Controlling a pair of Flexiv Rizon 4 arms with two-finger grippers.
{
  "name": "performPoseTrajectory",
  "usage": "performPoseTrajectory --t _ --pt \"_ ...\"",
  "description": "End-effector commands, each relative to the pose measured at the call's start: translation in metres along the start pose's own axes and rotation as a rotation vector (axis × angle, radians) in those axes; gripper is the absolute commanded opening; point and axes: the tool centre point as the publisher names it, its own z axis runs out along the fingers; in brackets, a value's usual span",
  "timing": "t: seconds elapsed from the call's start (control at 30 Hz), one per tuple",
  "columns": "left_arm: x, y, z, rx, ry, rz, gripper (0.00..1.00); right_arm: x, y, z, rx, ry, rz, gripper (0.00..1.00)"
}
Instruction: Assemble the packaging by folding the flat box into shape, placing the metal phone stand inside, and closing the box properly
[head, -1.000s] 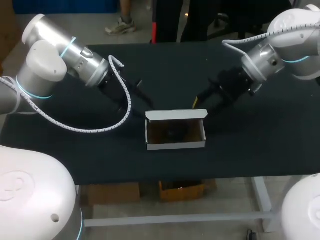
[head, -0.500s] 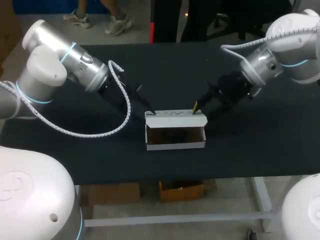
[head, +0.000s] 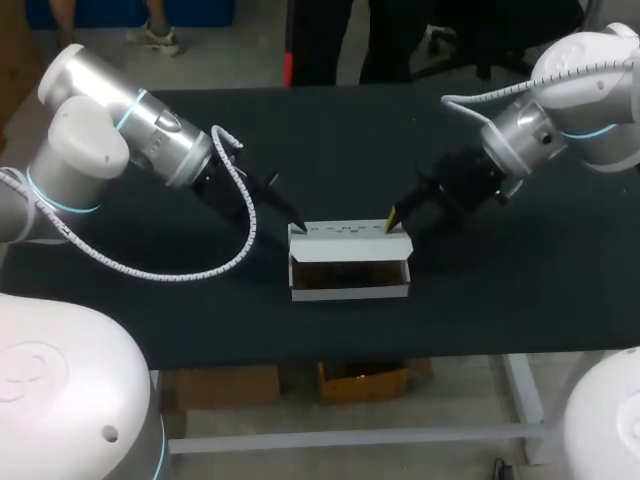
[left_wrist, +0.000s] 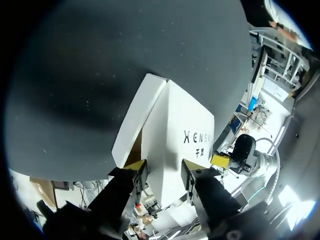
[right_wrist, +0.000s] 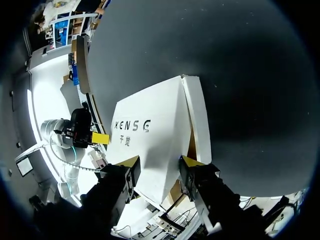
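The white box (head: 350, 288) stands mid-table with its front side facing me. Its lid (head: 348, 229) leans forward over the opening, and a gap still shows the dark inside. The metal stand cannot be made out in there. My left gripper (head: 298, 226) is open, with its tips on the lid's left end. In the left wrist view the lid (left_wrist: 175, 135) spreads under that gripper (left_wrist: 164, 167). My right gripper (head: 391, 220) is open at the lid's right end. Its tips rest on the printed lid (right_wrist: 150, 135) under that gripper (right_wrist: 159, 162).
The black table (head: 500, 290) lies bare around the box. Each wrist view shows the other arm's yellow tip at the far end of the lid: the right one (left_wrist: 220, 160) and the left one (right_wrist: 100, 138).
The lid has swung forward and down over the box. Both grippers have come in to its two back corners and followed it down.
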Motion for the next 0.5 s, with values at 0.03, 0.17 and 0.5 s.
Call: performPoseTrajectory --t 0.03,0.17,0.5 --pt "-0.0005 0.0029 -0.0001 0.013 -0.008 0.006 0.46 -0.0021 -0.0019 0.002 -0.002 0.001 0.0 0.5" --pt "-0.0019 0.0029 0.0005 0.021 -0.019 0.016 0.45 -0.0038 -0.0017 0.0034 0.001 0.0 0.001 0.5" --pt "-0.0063 0.0035 0.0024 0.058 -0.038 0.061 0.49 -0.0043 -0.0017 0.0044 0.003 0.0 -0.009 0.59"
